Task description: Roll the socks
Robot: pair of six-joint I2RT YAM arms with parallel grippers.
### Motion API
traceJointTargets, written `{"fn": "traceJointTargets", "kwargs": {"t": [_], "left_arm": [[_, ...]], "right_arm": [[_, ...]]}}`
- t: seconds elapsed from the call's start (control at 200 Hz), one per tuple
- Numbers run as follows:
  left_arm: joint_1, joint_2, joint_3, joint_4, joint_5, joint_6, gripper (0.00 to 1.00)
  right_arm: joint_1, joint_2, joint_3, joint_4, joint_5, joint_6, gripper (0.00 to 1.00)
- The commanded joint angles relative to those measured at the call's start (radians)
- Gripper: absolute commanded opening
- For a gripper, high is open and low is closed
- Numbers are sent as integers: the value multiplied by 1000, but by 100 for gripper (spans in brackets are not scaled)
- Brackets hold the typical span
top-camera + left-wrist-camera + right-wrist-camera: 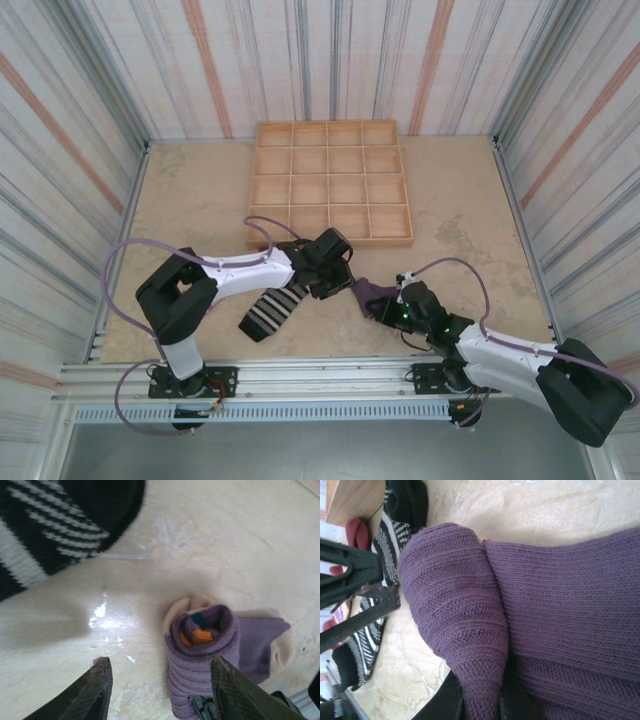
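The purple sock (368,294) lies on the table between the two arms, partly rolled. In the left wrist view its roll (202,645) shows an orange and teal core, with the tan heel behind and the flat purple rest to the right. My left gripper (161,667) is open just above it; the roll sits by the right finger (227,685), with bare table by the left one. My right gripper (481,707) is shut on a fold of the purple sock (460,605). The black-and-white striped sock (275,310) lies flat under the left arm.
A wooden tray (330,180) with several compartments stands at the back middle; its corner (350,497) shows in the right wrist view, with a maroon scrap of fabric (354,530) beside it. Striped walls close in the table.
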Motion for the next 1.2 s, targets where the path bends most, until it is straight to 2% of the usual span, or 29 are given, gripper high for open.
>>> {"fn": "traceJointTargets", "kwargs": {"t": [0.0,0.145,0.376,0.691,0.812,0.872,0.932,0.982,1.037,1.087,1.197], "left_arm": [[-33,-16,13,50,-27,64,54],[-60,31,51,55,-24,107,52],[-77,91,72,64,-17,97,50],[-79,177,150,-34,16,87,47],[-75,213,203,-125,11,91,30],[-66,236,243,-195,16,99,15],[-53,254,270,-232,31,119,5],[-46,257,273,-242,33,130,0],[-38,246,259,-232,30,141,0],[-35,231,242,-218,23,152,0],[-20,206,216,-191,31,183,0]], "right_arm": [[-20,9,-64,-267,-95,98,0],[-54,-2,-62,-314,-110,109,0],[-100,11,-62,-312,-137,109,0],[-140,1,-62,-300,-169,96,0],[-160,-26,-62,-293,-191,82,0],[-163,-55,-54,-313,-195,71,0],[-168,-101,-29,-379,-188,46,17],[-170,-150,10,-460,-177,16,22],[-170,-205,67,-556,-162,-20,29],[-177,-246,111,-632,-143,-47,43],[-228,-239,206,-717,-176,-99,57]]}}
